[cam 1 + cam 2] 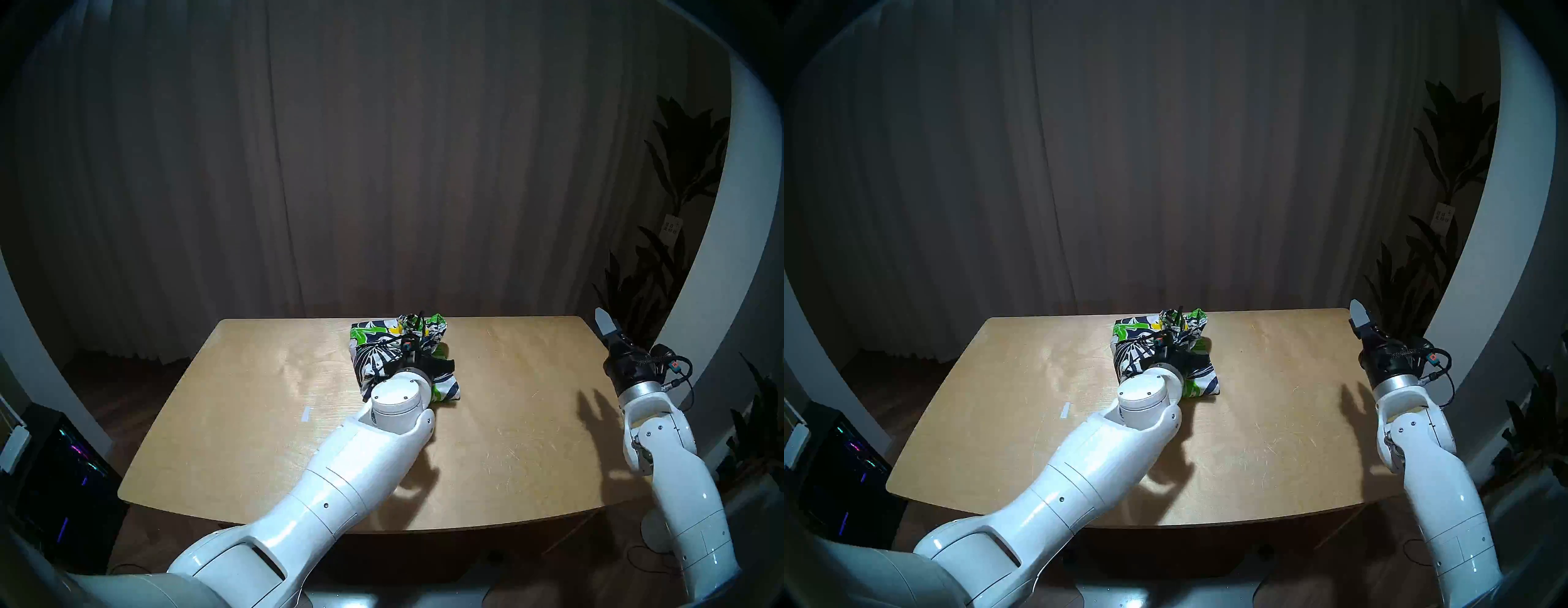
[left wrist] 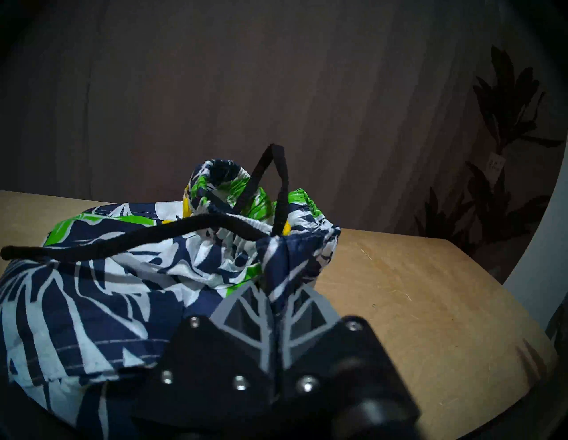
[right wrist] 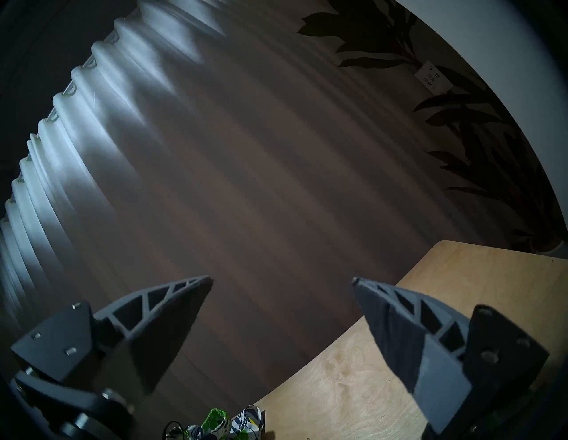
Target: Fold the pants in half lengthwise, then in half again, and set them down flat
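The pants (image 1: 370,366) lie as a bunched, folded bundle on the far middle of the wooden table (image 1: 254,446), the gathered waist at the far end. Their print is navy with white and green leaves (image 2: 92,307). A black drawstring (image 2: 123,239) loops up and trails over the top. My left gripper (image 2: 278,292) is shut on a fold of the pants' fabric near the waist, reaching over the bundle (image 1: 1128,361) from the near side. My right gripper (image 3: 282,279) stands open and empty, raised over the table's far right corner (image 1: 606,327). A corner of the pants (image 3: 242,425) shows at the bottom edge of its camera's view.
A small white tape mark (image 1: 306,415) sits on the table left of my left arm. A dark curtain hangs behind the table. A potted plant (image 1: 679,191) stands at the right, beyond the table's edge. A computer case with lights (image 1: 63,467) sits on the floor at the left.
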Robot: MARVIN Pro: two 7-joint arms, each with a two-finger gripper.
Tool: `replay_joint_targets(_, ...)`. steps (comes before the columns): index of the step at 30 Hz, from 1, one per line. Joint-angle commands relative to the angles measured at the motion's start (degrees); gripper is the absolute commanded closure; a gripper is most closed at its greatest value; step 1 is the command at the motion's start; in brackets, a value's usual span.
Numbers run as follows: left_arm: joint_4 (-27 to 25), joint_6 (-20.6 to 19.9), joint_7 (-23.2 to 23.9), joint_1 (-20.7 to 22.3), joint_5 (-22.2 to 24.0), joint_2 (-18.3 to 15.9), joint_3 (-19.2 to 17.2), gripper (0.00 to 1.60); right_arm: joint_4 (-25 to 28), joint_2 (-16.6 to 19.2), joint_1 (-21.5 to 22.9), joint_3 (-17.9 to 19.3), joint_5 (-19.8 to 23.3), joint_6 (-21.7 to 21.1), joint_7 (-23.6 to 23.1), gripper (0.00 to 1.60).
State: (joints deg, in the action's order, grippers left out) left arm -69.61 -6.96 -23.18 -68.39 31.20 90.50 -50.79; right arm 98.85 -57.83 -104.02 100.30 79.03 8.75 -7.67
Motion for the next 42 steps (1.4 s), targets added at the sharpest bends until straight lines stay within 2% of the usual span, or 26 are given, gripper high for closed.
replay_joint_targets(1,1.16,1.37,-1.97,2.22,-1.43,3.32,0.94,0.56,0.72,1.09,-0.30,1.73,0.68,-0.23,-1.87,0.00)
replay_joint_targets(2,1.53,1.67,-2.02,2.35,-1.56,3.34,1.06,0.05,0.61,1.15,-0.31,1.77,0.78,-0.28,-2.03,0.00)
replay_joint_targets(3,1.93,1.93,-2.37,2.40,-1.45,3.57,0.87,0.00,0.49,1.23,-0.28,1.80,0.90,-0.38,-2.21,0.00)
replay_joint_targets(8,3.15,2.98,-3.36,2.91,-1.52,4.02,0.54,0.00,0.00,1.69,-0.12,1.85,1.31,-0.75,-2.78,0.00)
replay_joint_targets(15,-3.35,4.06,-2.89,1.31,-0.62,3.42,0.07,0.00,-0.73,2.16,0.48,1.87,1.51,-1.24,-2.90,0.00)
replay_joint_targets(18,-5.31,6.74,-1.90,1.55,0.37,4.34,-1.03,0.00,-1.17,2.21,1.06,1.67,1.50,-1.46,-2.82,0.00)
replay_joint_targets(21,-7.71,9.82,-1.06,2.07,0.64,3.80,-2.43,0.00,-1.20,2.33,1.71,1.07,0.96,-1.54,-2.72,0.00)
replay_joint_targets(27,-12.22,14.73,-0.98,1.35,-0.60,-0.60,-5.57,0.00,-0.90,1.83,3.74,-1.46,0.24,-1.75,-2.08,0.00)
replay_joint_targets(29,-14.17,15.40,-1.05,0.42,-0.97,-3.36,-7.17,0.00,-0.78,1.71,4.91,-3.03,-0.52,-1.75,-1.59,0.00)
replay_joint_targets(33,-17.29,14.75,-0.97,-2.35,-1.86,-6.26,-11.97,0.00,-0.82,1.36,7.12,-5.85,-2.20,-1.49,-0.18,0.00)
replay_joint_targets(42,-16.99,13.48,0.19,-5.43,-4.51,-12.36,-20.30,0.00,-0.88,-1.06,12.01,-12.15,-5.52,-0.41,3.96,0.00)
